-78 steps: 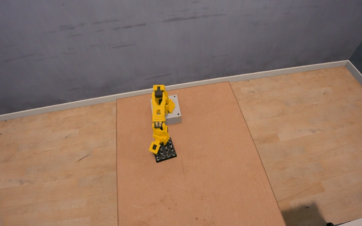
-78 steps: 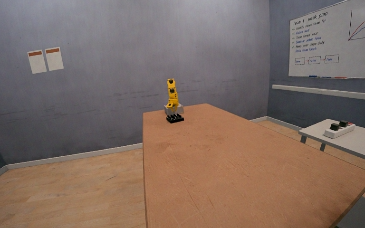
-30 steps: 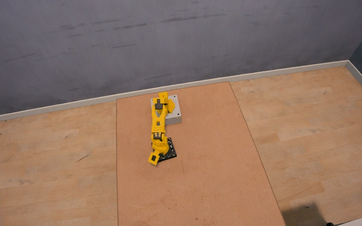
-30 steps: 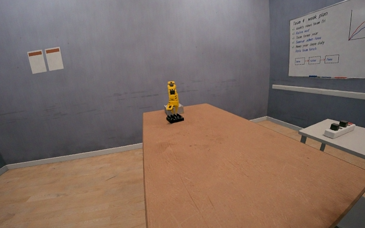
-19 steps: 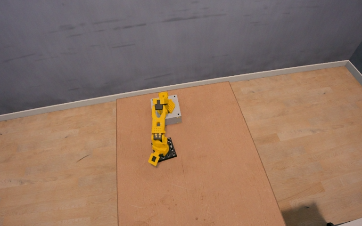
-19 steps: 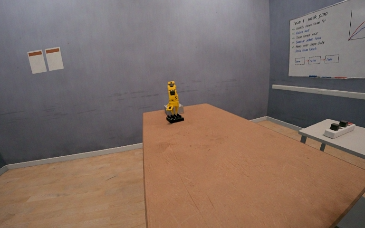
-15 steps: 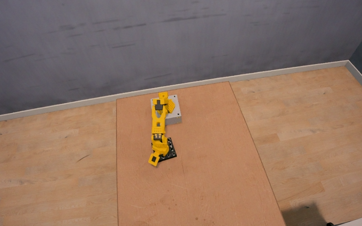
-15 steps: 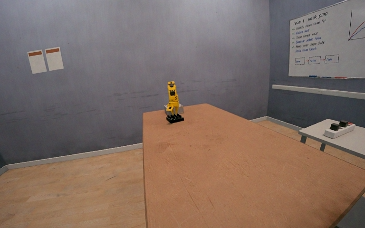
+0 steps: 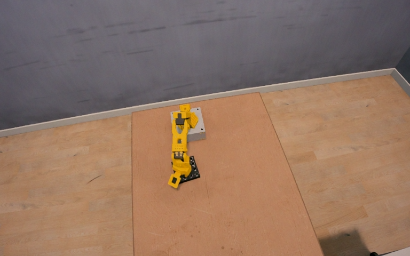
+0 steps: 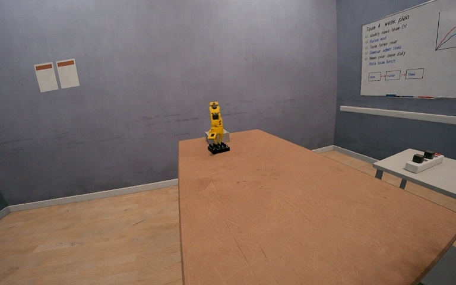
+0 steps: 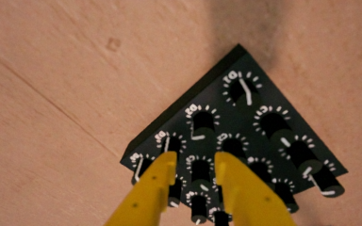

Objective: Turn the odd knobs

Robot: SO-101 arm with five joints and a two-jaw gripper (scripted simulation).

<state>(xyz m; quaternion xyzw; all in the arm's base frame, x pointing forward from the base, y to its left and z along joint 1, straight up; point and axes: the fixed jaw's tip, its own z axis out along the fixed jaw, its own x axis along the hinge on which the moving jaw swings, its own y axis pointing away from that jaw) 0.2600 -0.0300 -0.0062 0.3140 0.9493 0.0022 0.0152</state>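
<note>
The black knob box (image 9: 196,176) (image 10: 219,151) (image 11: 189,96), rigid and probably light enough to skid, lay beneath the gripper (image 9: 181,167) (image 10: 218,142) (image 11: 195,157), reaching toward one o'clock in the wrist view. Narrowly parted, its fingers seemingly gripped nothing. Smooth, hard knobs (image 11: 201,173) likely wanted pinching low across opposite sides, then twisting.

Compared with oldest views, yellow arm (image 9: 179,143) (image 10: 215,117) reaches farther from wall (image 9: 181,45) (image 10: 134,84), its upper end lower in exterior view. Claw (image 9: 181,167) (image 10: 219,143) (image 11: 195,157) has moved out and down, now farther over knob box (image 9: 194,173) (image 10: 219,149) (image 11: 184,101), hiding more of it from top. Square yellow bracket (image 9: 174,180) (image 10: 212,135) has shifted outward too, past box's near edge. Since one second ago, only slight further lowering. Any change in knob directions: cannot tell.
</note>
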